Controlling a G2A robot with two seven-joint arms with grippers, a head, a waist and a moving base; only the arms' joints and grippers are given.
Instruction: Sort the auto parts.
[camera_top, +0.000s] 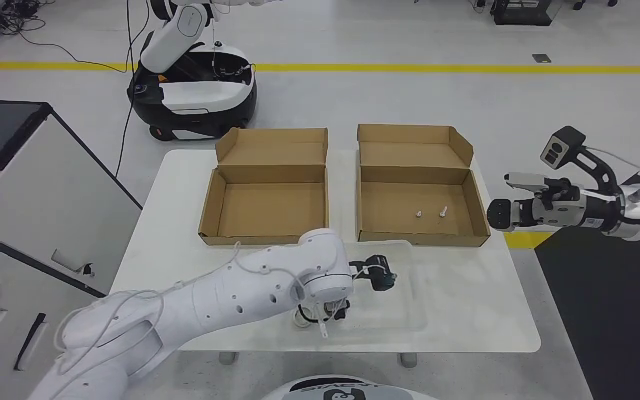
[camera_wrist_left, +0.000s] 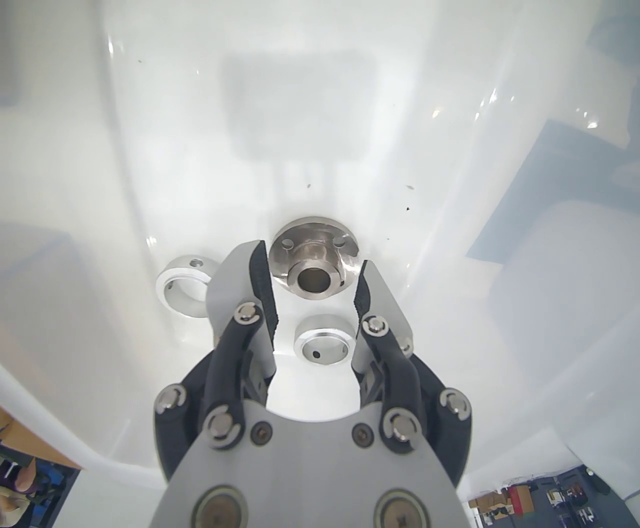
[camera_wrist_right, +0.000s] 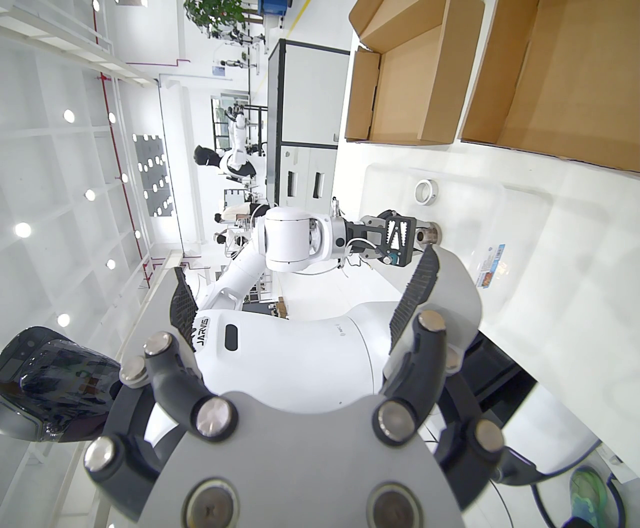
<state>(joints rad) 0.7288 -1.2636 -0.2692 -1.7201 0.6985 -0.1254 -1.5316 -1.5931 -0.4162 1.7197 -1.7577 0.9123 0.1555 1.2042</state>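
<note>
In the left wrist view a steel flanged hub (camera_wrist_left: 314, 264) lies in the white tray (camera_wrist_left: 500, 150). My left gripper (camera_wrist_left: 314, 256) is open low over it, one finger on each side of the flange. A silver collar ring (camera_wrist_left: 185, 286) lies just outside one finger, and a second collar (camera_wrist_left: 322, 345) sits between the fingers nearer the palm. In the top view the left gripper (camera_top: 378, 272) is over the tray (camera_top: 440, 300) at the table's front. My right gripper (camera_wrist_right: 305, 290) is open and holds nothing, off the table's right edge (camera_top: 497, 214).
Two open cardboard boxes stand at the back: the left box (camera_top: 265, 205) is bare inside, the right box (camera_top: 420, 195) holds two small white parts (camera_top: 430, 212). Another robot (camera_top: 195, 90) stands beyond the table, and a cabinet (camera_top: 50, 190) stands to the left.
</note>
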